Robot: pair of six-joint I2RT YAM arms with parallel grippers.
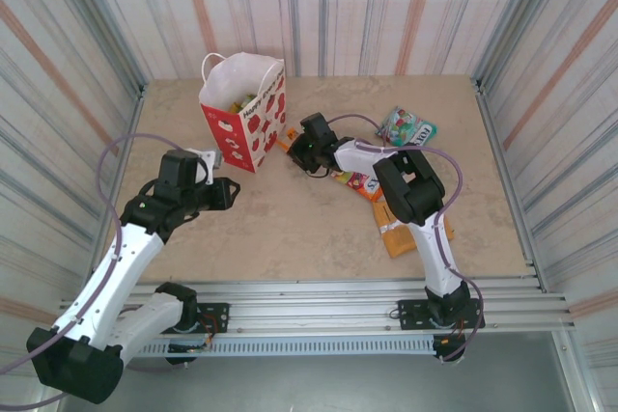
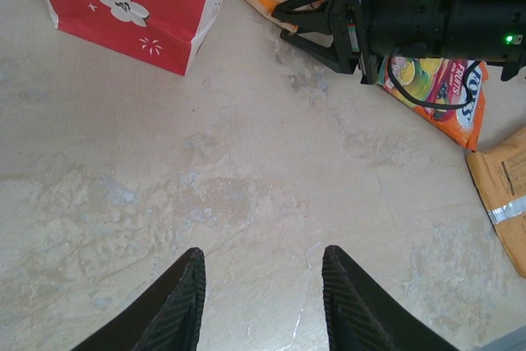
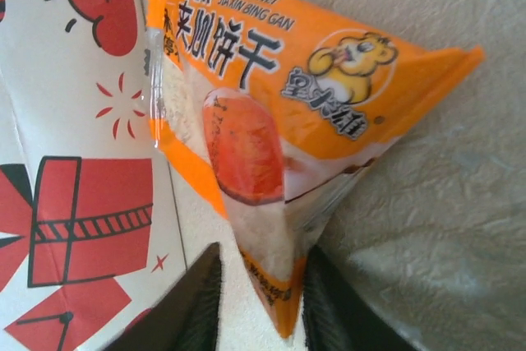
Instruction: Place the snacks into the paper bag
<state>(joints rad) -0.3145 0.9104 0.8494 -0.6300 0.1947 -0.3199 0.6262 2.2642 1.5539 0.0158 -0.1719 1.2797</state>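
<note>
right gripper: jaws closing on the lower end of an orange packet, just beside the bag | left gripper: jaws partly open, empty, above the table | bag: upright at the table's back left; teal packet lies well to its right

The worktop is a pale beige slab with a cloudy marbled pattern, scuffed in places. Walls of striped sheeting, grey and white with rust-coloured bands, close it in on three sides. A silver slotted metal rail runs along the near edge, and a thin metal strip borders the right side.
</note>
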